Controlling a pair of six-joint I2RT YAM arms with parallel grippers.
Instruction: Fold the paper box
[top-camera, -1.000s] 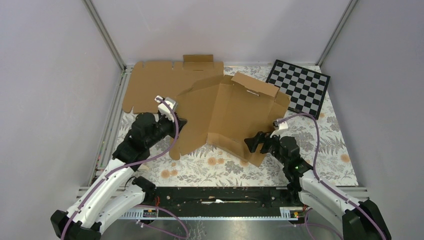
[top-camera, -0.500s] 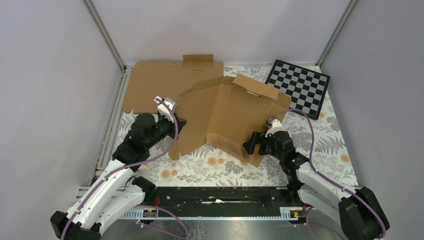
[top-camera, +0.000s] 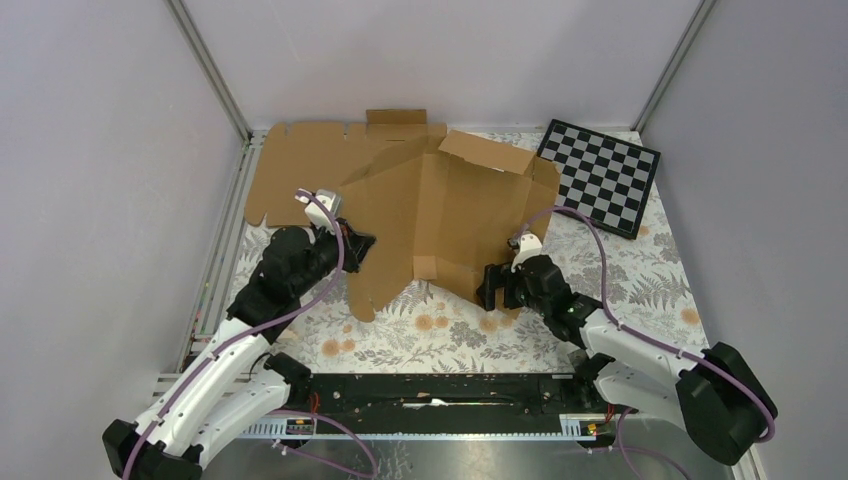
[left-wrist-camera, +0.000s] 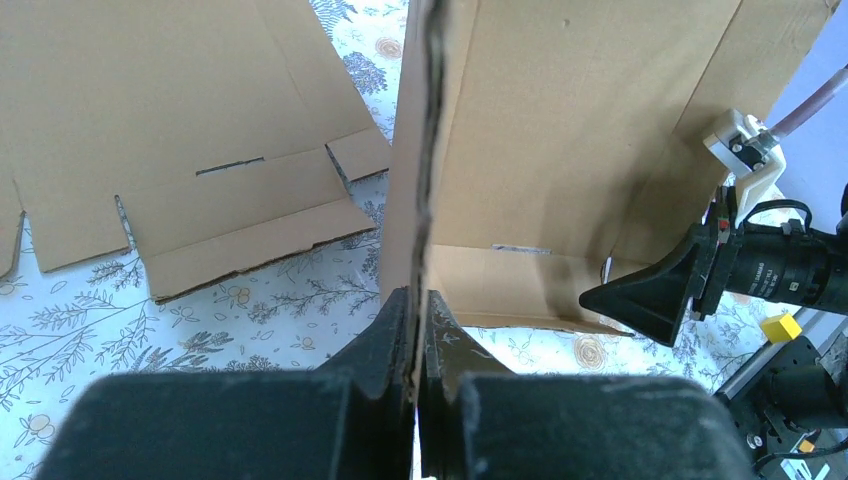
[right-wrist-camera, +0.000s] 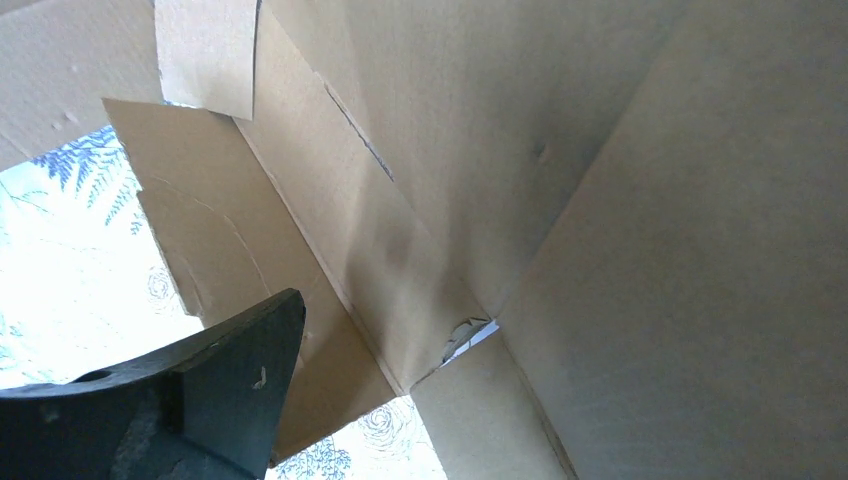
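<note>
The paper box (top-camera: 440, 215) is a brown cardboard sheet, half raised, with its side panels standing up off the table. My left gripper (top-camera: 357, 247) is shut on the box's left edge; in the left wrist view both fingers (left-wrist-camera: 398, 325) pinch the thin cardboard edge (left-wrist-camera: 425, 150). My right gripper (top-camera: 498, 287) is open at the box's near right corner. In the right wrist view one dark finger (right-wrist-camera: 225, 365) shows at the lower left. The box's panels (right-wrist-camera: 600, 200) fill the rest and hide the other finger.
A second brown cardboard sheet (top-camera: 300, 170) lies flat at the back left, partly under the box. A black-and-white checkerboard (top-camera: 600, 175) lies at the back right. Grey walls close in the floral table (top-camera: 430, 335) on three sides.
My right gripper has moved left and inward against the box's near right corner. The box's right side now stands steeper and has shifted left. My left gripper keeps its hold.
</note>
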